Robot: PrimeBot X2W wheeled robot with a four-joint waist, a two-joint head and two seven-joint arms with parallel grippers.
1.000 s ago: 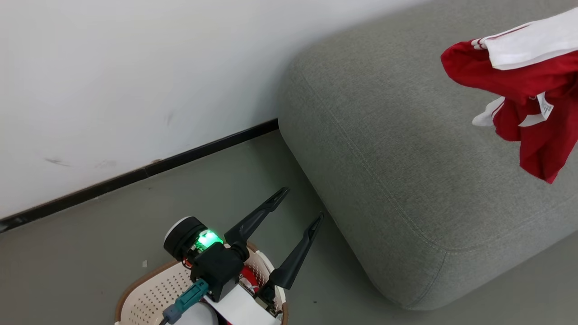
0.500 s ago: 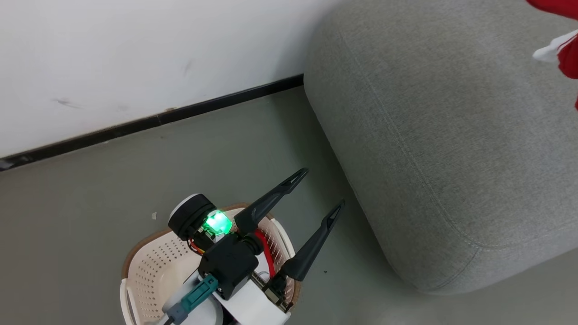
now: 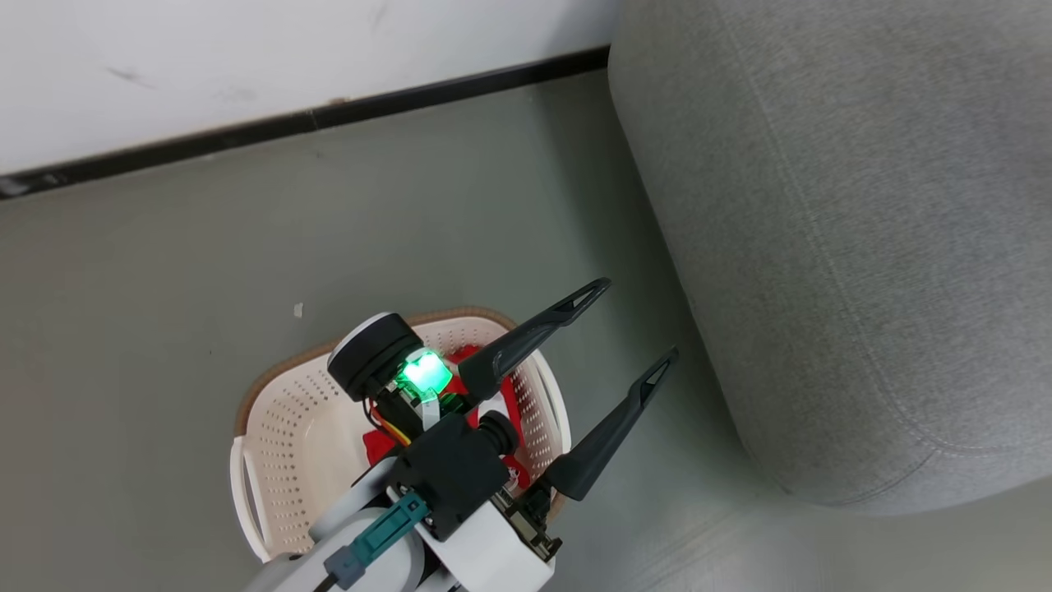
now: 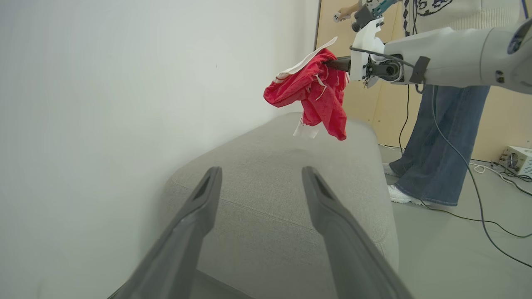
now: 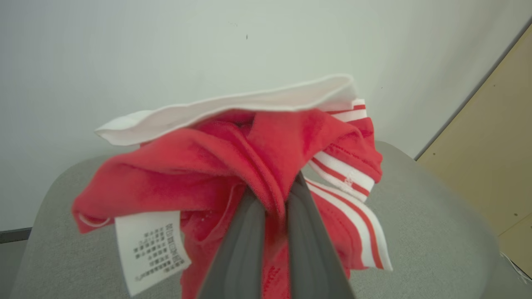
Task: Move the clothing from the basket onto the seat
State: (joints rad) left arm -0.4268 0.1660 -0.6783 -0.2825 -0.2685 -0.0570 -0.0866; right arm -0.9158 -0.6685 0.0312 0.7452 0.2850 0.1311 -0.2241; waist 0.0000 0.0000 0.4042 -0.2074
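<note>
One red garment [image 4: 316, 91] hangs bunched above the grey seat [image 4: 270, 199]; another garment [image 3: 380, 448] lies in the basket [image 3: 271, 411].

We're looking at a red garment [image 5: 199, 174] carrying white panels, thin red-and-white stripes and a white tag [image 5: 151, 245] with tiny dark print. We're also seeing a brown-rimmed cream basket [image 3: 279, 419] and a plain grey seat [image 3: 822, 247].

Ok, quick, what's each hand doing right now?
Left hand: open, holding nothing.
Right hand: closed on a red garment, which hangs above the seat.
</note>
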